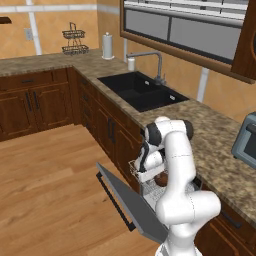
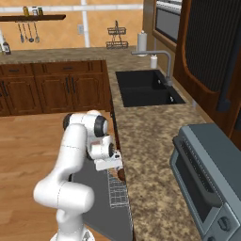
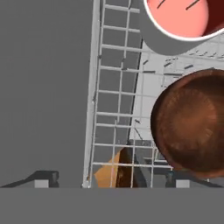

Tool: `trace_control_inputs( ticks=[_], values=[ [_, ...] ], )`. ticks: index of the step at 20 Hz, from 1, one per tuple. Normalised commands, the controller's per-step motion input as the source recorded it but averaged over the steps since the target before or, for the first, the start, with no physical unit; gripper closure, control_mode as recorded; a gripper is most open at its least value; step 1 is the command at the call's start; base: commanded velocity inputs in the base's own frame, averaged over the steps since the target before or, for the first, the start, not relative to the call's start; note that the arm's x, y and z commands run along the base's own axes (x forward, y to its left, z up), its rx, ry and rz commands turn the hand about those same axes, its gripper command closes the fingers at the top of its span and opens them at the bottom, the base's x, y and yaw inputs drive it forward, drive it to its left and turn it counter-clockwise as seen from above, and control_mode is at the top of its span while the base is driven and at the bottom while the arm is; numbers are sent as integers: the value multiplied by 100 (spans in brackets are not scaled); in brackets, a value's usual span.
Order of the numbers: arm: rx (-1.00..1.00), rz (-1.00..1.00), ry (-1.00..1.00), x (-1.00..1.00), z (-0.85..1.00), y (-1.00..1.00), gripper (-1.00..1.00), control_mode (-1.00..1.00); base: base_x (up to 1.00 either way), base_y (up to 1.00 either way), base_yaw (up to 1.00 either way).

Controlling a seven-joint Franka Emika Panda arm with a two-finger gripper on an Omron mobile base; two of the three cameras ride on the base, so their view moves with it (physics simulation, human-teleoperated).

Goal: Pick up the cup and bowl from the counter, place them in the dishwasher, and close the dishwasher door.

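Tool (image 3: pixel 109 181) spread wide above bowl (image 3: pixel 190 127)

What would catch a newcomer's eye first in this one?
The white arm bends low over the open dishwasher, its door hanging down toward the floor. In the hand view, the brown bowl and the cup sit in the wire rack, with the jaws open above them.

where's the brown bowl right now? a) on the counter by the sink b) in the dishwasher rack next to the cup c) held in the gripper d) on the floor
b: the hand view shows the bowl sitting in the white wire rack, right beside the cup.
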Motion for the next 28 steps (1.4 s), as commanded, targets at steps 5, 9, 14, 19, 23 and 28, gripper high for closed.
trace_control_inputs(
  ticks=[5,9,14,19,23,28],
  values=[
    [-3,-2,-4,-59,100,37,-100,-100,0,0,0],
    [0,-3,-5,-59,100,13,-100,-100,0,0,0],
    [0,-3,-15,-42,100,12,-100,-100,0,0,0],
    [0,-4,-7,-29,95,59,-100,-100,0,0,0],
    [-5,-1,8,-18,67,76,-100,-100,0,0,0],
    [-13,0,7,-3,6,90,-100,-100,0,0,0]
  ],
)
